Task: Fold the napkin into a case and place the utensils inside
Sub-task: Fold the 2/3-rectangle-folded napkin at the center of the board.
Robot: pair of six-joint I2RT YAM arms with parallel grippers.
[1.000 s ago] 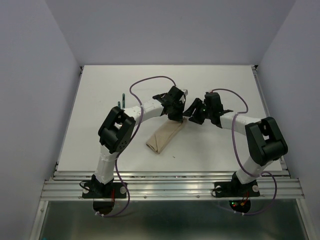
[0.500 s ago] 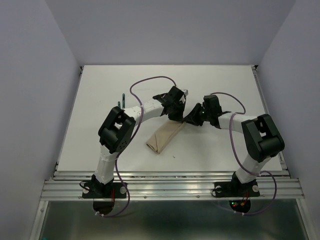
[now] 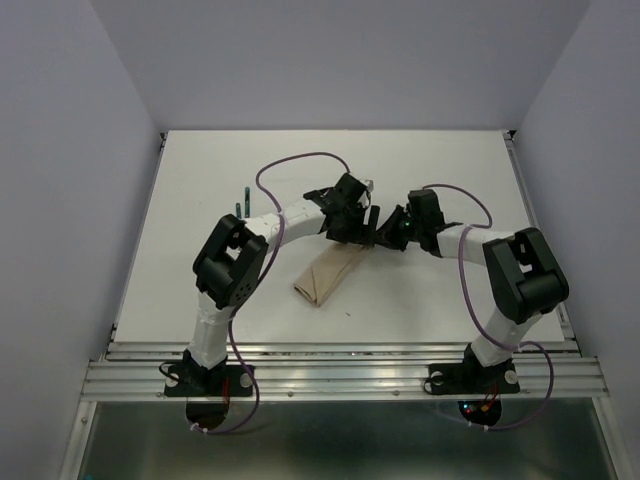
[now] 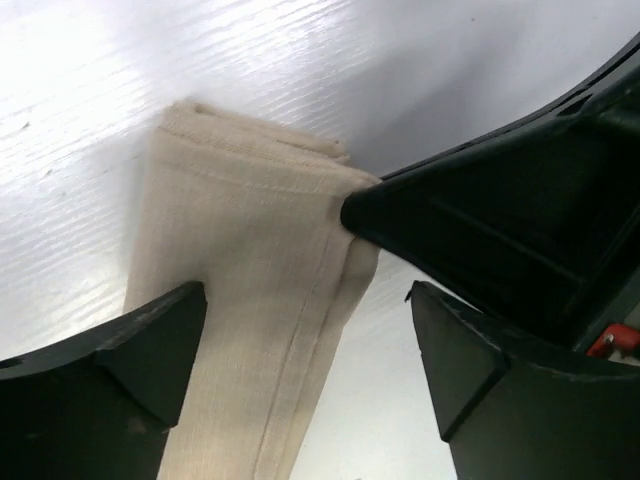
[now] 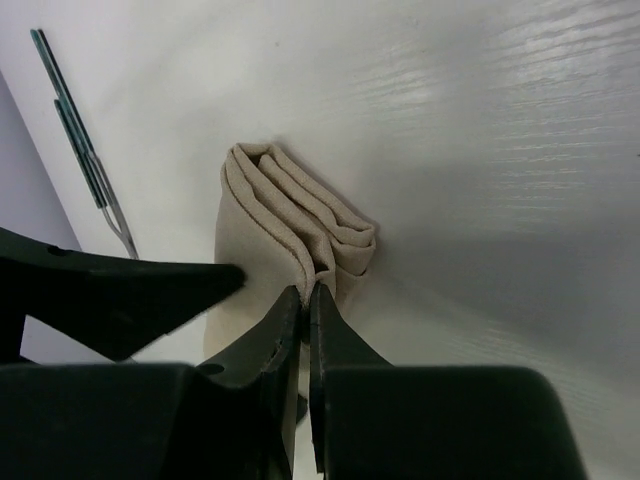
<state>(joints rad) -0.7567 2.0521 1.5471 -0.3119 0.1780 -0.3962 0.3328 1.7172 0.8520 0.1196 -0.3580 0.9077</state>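
Observation:
The napkin (image 3: 327, 274) lies on the table as a narrow folded beige case, running from near left to far right. My left gripper (image 3: 358, 226) hovers open over its far end, and its fingers (image 4: 130, 365) straddle the cloth (image 4: 250, 300) without touching it. My right gripper (image 5: 310, 292) is shut on one fold at that same end of the napkin (image 5: 275, 210); it reaches in from the right (image 3: 380, 238). The utensils (image 5: 85, 150), thin with dark green handles, lie apart on the table at the left (image 3: 240, 205).
The white table (image 3: 450, 170) has raised side walls and a metal rail along its near edge (image 3: 340, 375). One finger of the left gripper (image 5: 120, 290) crosses the right wrist view just beside the right fingertips.
My left gripper has opened and let go of the napkin's far end. My right gripper has moved down a little and closed on a fold there.

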